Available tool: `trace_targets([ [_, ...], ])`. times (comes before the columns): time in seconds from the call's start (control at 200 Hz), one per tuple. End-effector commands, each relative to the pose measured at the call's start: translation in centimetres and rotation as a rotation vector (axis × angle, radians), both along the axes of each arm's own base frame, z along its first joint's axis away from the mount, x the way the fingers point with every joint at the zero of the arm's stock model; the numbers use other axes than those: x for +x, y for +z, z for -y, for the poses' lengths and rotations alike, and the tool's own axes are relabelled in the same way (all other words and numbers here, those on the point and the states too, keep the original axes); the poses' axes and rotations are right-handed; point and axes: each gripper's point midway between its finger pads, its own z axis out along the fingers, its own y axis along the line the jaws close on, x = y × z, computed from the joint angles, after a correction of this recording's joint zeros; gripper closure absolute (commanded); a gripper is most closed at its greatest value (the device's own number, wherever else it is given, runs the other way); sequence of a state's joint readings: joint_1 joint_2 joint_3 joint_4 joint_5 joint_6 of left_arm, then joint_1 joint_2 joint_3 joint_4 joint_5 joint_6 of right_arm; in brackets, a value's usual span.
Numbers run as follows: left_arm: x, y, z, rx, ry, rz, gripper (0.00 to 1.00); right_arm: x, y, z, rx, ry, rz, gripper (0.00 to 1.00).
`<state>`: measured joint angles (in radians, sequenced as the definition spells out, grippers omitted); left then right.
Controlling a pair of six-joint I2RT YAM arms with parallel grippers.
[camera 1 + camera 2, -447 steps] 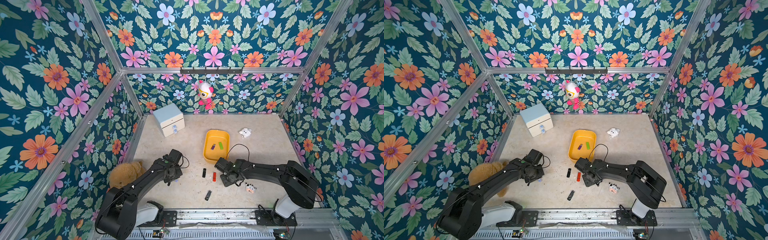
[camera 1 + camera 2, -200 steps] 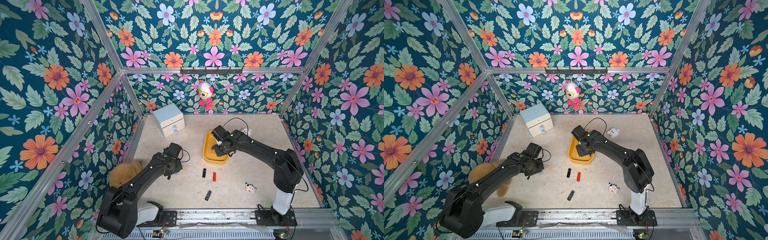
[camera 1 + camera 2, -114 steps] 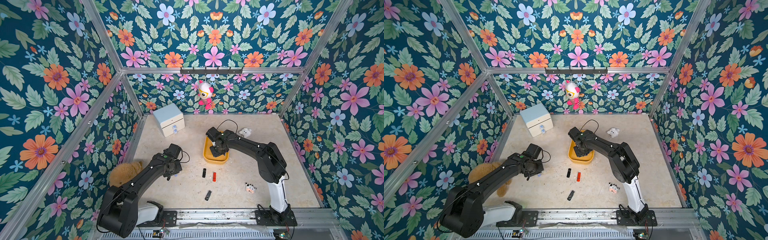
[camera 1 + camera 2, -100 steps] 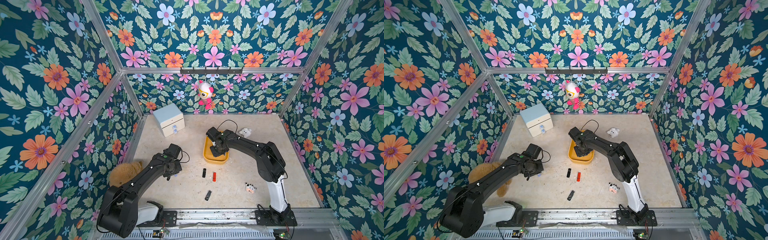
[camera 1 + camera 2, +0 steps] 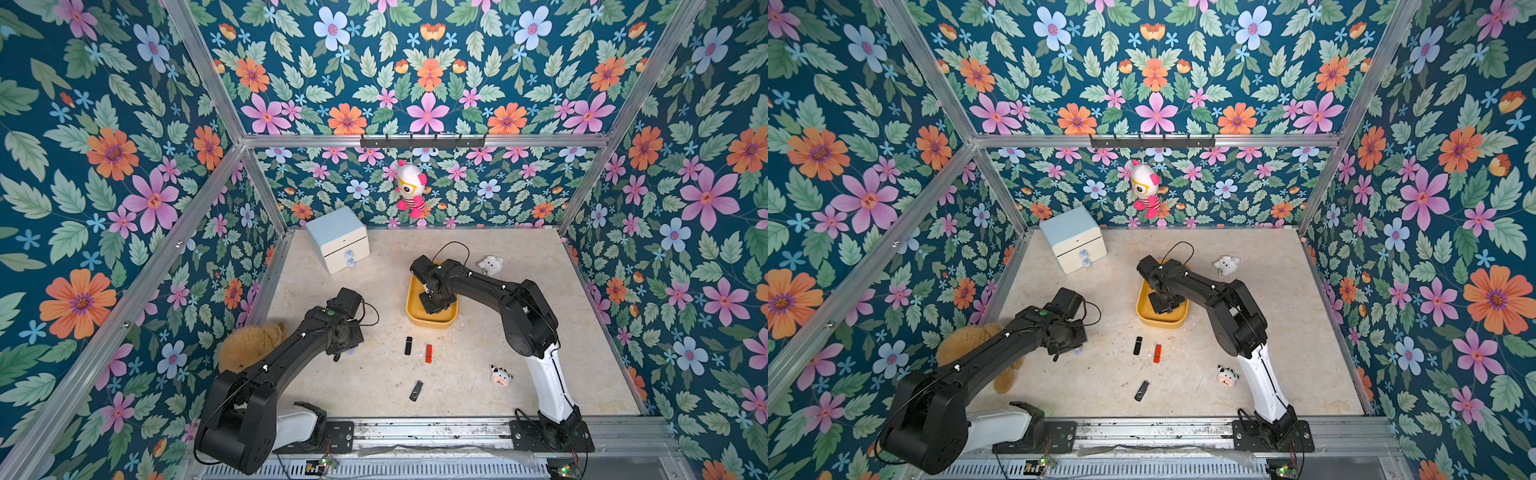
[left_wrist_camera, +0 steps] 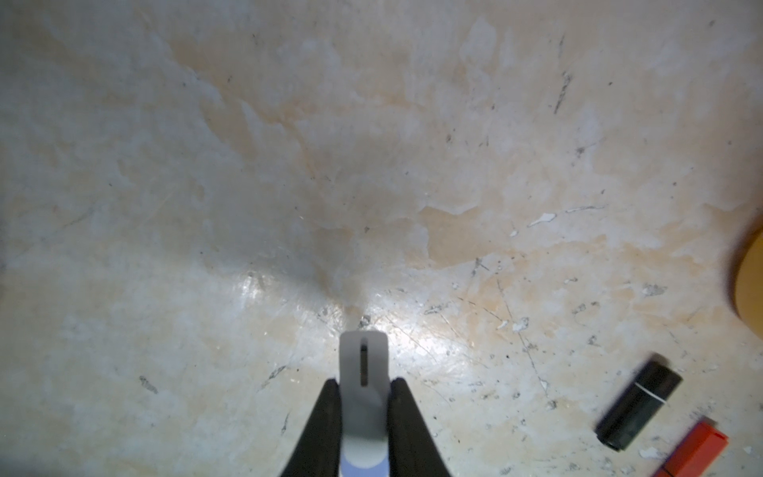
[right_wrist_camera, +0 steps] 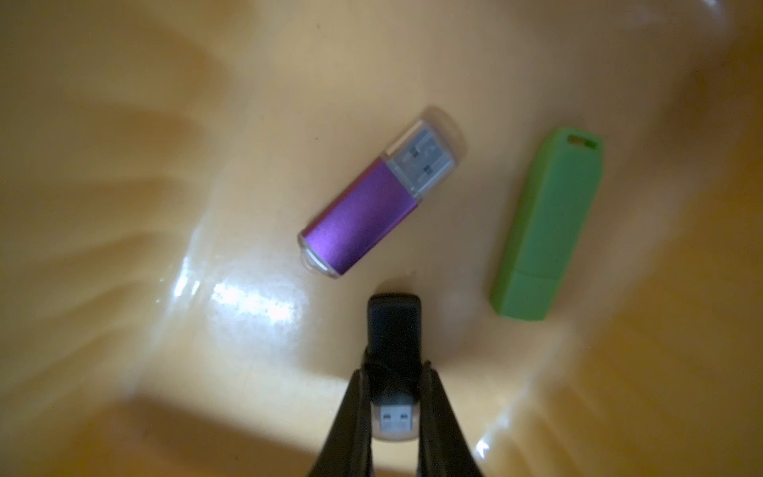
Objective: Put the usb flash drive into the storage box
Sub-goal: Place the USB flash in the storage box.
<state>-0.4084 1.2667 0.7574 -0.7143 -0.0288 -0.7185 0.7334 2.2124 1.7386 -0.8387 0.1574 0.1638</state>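
Colour key: storage box (image 5: 430,322), yellow; purple flash drive (image 7: 363,214), clear cap; green flash drive (image 7: 549,231); black flash drive (image 7: 394,326); white flash drive (image 6: 363,371), lavender end; red flash drive (image 5: 429,353), at box's 6 o'clock; tabletop (image 5: 590,353), beige marbled; walls (image 5: 124,232), teal with orange, pink, blue floral pattern.

The storage box (image 5: 432,322) was a shallow yellow tub with rounded corners and no lid, standing upright on the table. On its glossy floor two drives lay flat, near each other but apart: a purple flash drive (image 7: 367,214) with a clear cap over its metal plug, and a green flash drive (image 7: 549,231). A black flash drive (image 7: 394,326) was pinched in the right gripper (image 7: 393,367) inside the box, plug toward the wrist. Outside the box, on the table, lay a capped black drive (image 5: 409,345), a red drive (image 5: 429,353) just beside it, and a black swivel drive (image 5: 416,391) nearer the robot's base. A pale grey flash drive (image 6: 364,371) was clamped in the left gripper (image 6: 364,382), over bare table.
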Motion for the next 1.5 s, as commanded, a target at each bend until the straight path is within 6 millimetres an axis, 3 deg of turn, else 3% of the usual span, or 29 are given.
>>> trace_targets([
  [0.0,0.1,0.1,-0.2,0.014,-0.007,0.002,1.0,0.1,-0.3,1.0,-0.046,-0.023,0.002,0.89],
  [0.285,0.3,0.0,-0.2,0.022,-0.019,0.003,1.0,0.1,0.4,0.9,-0.035,-0.03,0.011,0.6],
  [0.46,0.9,0.5,-0.1,0.024,-0.027,0.014,1.0,0.4,2.0,0.7,-0.014,-0.033,0.039,0.55],
  [0.57,1.9,2.0,0.0,0.037,-0.041,0.034,1.0,0.9,4.3,0.6,0.011,-0.037,0.088,0.54],
  [0.765,4.9,5.6,1.4,0.024,-0.085,0.094,1.0,1.8,10.4,1.3,0.048,-0.069,0.209,0.51],
  [0.944,8.3,8.1,4.5,-0.026,-0.176,0.138,1.0,1.0,13.9,4.4,0.04,-0.16,0.272,0.46],
  [1.134,11.9,9.9,9.4,-0.048,-0.282,0.179,1.0,-1.3,14.1,9.7,0.048,-0.303,0.271,0.36],
  [1.184,12.7,10.2,10.8,-0.051,-0.308,0.188,1.0,-2.1,13.9,11.0,0.054,-0.334,0.269,0.29],
  [1.294,13.9,10.0,14.1,-0.061,-0.367,0.19,1.0,-3.9,14.0,13.7,0.061,-0.402,0.276,0.17],
  [1.494,14.0,7.7,19.8,-0.078,-0.461,0.148,1.0,-6.4,13.0,16.6,0.095,-0.501,0.251,0.08],
])
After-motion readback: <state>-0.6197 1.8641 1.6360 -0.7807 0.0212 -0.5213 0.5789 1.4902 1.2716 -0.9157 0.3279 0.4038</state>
